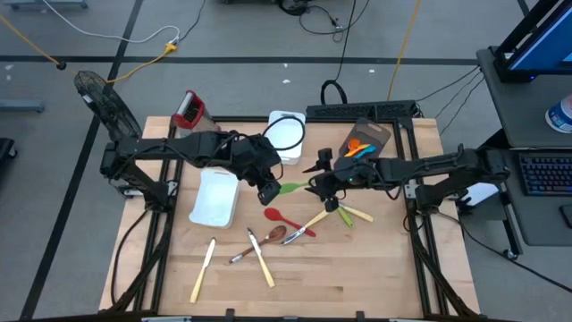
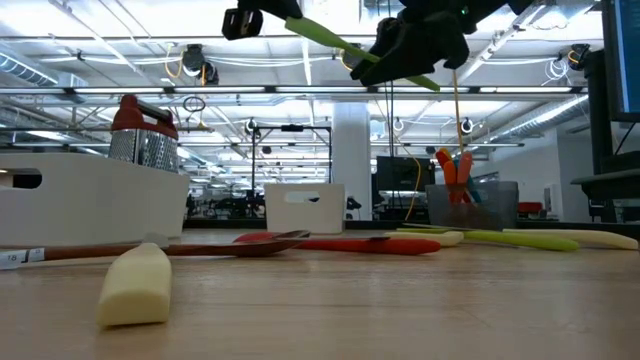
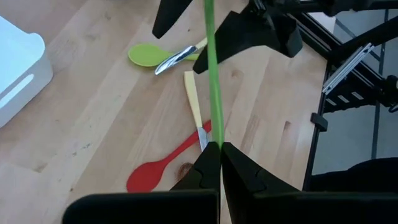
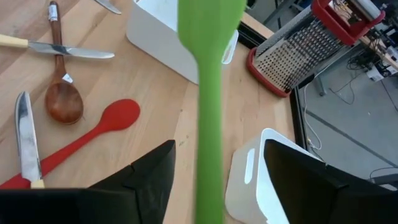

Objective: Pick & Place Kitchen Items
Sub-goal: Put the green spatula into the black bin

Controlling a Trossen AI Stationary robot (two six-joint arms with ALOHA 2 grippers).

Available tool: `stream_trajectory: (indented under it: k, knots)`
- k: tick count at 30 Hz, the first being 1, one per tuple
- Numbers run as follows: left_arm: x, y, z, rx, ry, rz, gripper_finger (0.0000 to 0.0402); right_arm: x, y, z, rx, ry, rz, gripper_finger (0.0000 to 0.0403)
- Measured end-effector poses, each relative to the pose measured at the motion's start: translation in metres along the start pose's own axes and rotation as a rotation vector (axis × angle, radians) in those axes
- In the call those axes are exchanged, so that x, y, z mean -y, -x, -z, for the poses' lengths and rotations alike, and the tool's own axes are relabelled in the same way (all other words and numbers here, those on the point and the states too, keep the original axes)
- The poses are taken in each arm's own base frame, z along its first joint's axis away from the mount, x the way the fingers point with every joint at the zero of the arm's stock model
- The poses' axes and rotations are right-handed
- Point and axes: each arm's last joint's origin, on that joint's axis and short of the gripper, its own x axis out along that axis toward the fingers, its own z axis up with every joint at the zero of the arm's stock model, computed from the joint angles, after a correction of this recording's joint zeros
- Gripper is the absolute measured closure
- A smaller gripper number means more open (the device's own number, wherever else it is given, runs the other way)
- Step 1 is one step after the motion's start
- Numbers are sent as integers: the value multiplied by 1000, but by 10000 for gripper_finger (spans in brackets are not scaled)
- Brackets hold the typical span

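**Green spatula mid-handover, one grip only**

Green and slim, the long plastic spatula (image 1: 291, 188) hangs above the bench (image 1: 357, 268) between our two grippers. Our left gripper (image 3: 219, 163) is clamped tight on one end; our right gripper (image 4: 214, 163) stands spread wide around the other, not yet gripping. If the left lets go before the right closes, we judge the spatula would drop onto the red spoon (image 1: 284, 219) below.

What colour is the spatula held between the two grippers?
Light green. The spatula shows best in the right wrist view, its head pinched by the left gripper.
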Motion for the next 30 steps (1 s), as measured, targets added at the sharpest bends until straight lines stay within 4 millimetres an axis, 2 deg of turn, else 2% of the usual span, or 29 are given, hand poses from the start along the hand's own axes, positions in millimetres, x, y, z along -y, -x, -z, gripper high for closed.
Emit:
stream_trajectory:
  k: [11, 17, 24, 30]
  knots:
    - [0, 0, 0, -3, 7, -4, 402, -1, 0, 2, -22, -15, -12, 296]
    - [-2, -12, -1, -23, 14, -13, 402, -2, 0, 3, -33, -33, -22, 384]
    - [-4, -25, -1, -60, 19, -14, 401, -5, 0, 9, -87, -74, -51, 395]
    - [-8, -25, -4, -40, 25, -37, 393, -6, 1, 11, -111, -119, -54, 399]
